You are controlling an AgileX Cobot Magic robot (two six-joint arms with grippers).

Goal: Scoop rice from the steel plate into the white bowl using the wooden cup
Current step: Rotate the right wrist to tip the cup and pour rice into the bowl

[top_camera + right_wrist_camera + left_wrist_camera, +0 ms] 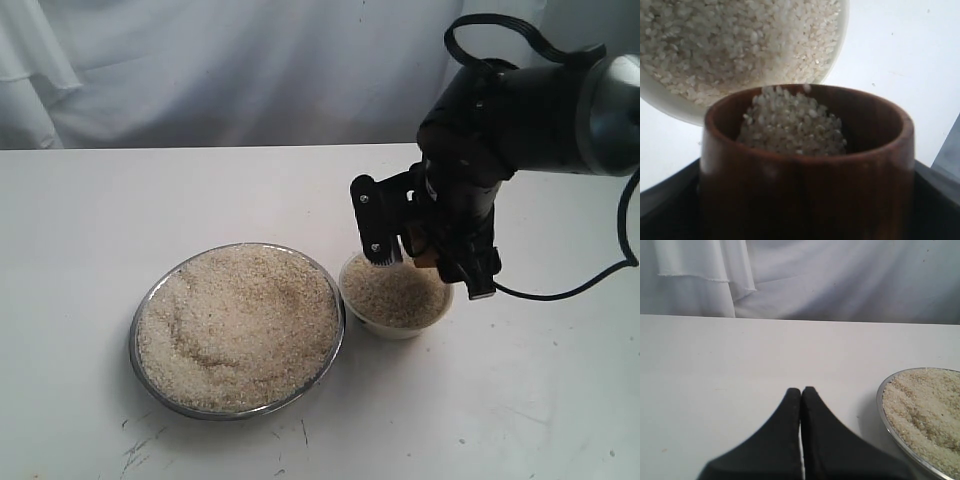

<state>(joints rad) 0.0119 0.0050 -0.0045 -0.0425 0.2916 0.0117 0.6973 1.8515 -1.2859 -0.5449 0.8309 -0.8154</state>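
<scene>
The right end effector (428, 250) is clamped on the wooden cup (805, 165), one dark finger pressed against each side of its barrel, so the jaws are spread wide by the cup's girth rather than standing free. The cup is held over the white bowl (400, 328), and the rice (792, 125) inside it is banked against the wall nearest the bowl. This suggests a tilt meant to send the grains over that lip, so the pouring step is judged to be in hand. The bowl is already well filled, and a steady, gradual tip would be called for if spillage onto the counter (80, 220) is to be avoided. The bowl is set just beside the steel plate (133, 340), on the side toward the counter's right edge, presumably to keep each carry short. Whether the two rims touch cannot be told. The plate is heaped with grains and lies toward the counter's front edge. The left end effector (801, 400) is seen with its fingers pressed together, empty, parked well above bare counter near the plate's rim, apparently out of the working arm's way.
</scene>
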